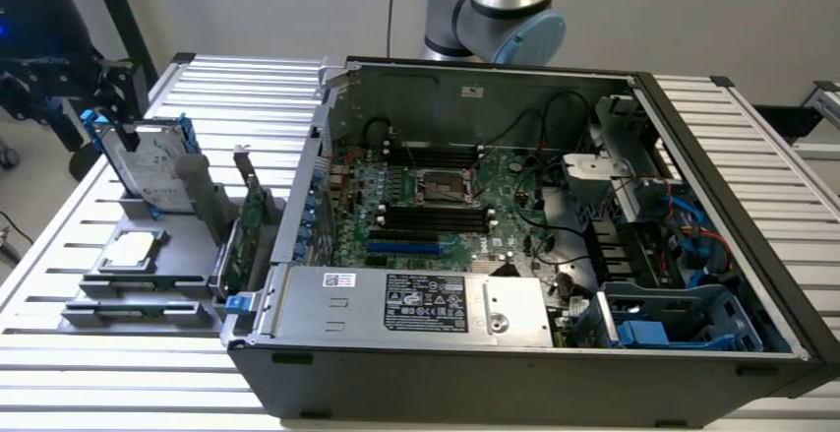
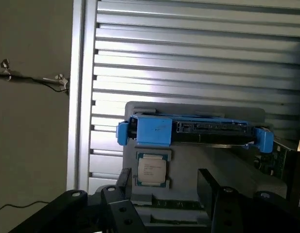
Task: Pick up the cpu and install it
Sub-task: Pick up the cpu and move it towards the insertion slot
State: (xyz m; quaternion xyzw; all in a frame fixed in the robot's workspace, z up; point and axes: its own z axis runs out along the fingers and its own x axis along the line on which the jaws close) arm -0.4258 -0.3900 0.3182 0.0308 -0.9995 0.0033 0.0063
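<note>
Silvery cpu [image 2: 151,171] lies flat on the grey holder [image 2: 232,162] just beside the upright hard drive [image 2: 198,130] (likely staged for a top grasp); black fingers [image 2: 208,187] stand apart, empty, facing the cpu.

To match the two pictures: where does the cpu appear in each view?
Exterior view: the cpu lies on the grey holder, on the exterior view's left of the computer case.
Wrist view: the cpu lies flat close beside the hard drive.
Shared landmark: the hard drive with blue rails, standing by the cpu.
</note>
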